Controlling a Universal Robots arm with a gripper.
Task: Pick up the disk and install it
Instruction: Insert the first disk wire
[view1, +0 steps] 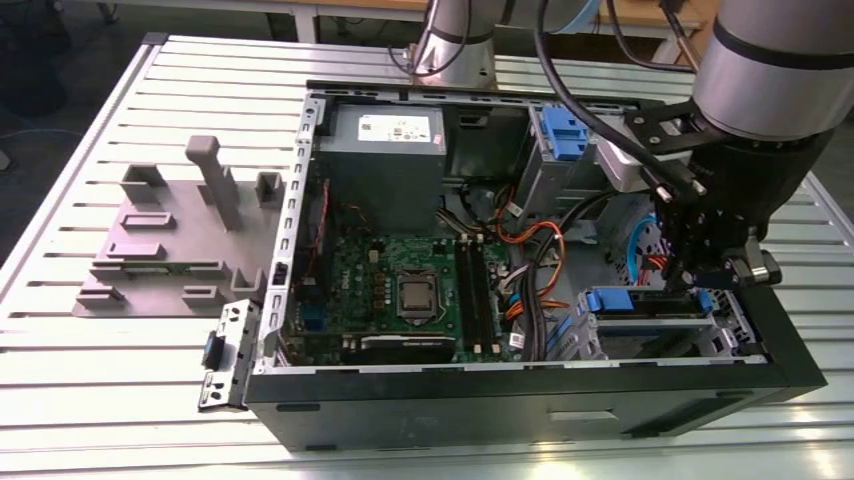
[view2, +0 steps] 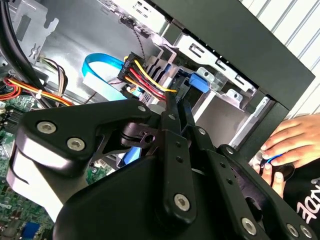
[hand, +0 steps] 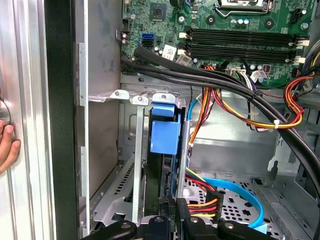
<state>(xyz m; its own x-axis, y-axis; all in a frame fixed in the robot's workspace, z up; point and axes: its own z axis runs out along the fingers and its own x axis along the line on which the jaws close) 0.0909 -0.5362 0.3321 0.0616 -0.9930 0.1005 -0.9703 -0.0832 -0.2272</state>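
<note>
A: Where's the disk (hand: 164, 135)?

B: Straight ahead of the gripper (hand: 174, 202), standing on edge in the drive cage (hand: 137, 165) at the corner of the case (view1: 534, 400). Its blue rail tab faces the fingertips. It looks seated between the cage's metal guides, or close to it.

A: How would it handle?

B: I'd judge it stiff and fairly heavy for its size. The metal shell is smooth, so it could slip in a light pinch. It won't like knocks or twisting, and the plastic rails probably flex. The flat faces or the long rail edges look like the safe places to hold it. The tab isn't one, and neither is the connector end where the cables (hand: 235, 107) crowd in beside the gripper.

A: And the gripper itself?

B: In both wrist views its fingers (view2: 171, 117) lie together as a narrow pair with nothing between them. They aren't clamped on the disk. The tips point at the tab end and sit very near it. I can't tell whether they touch it.

A: Anything else close by?

B: A person's hand (view2: 295, 137) rests outside the case wall, off to the gripper's side and apart from it.
</note>
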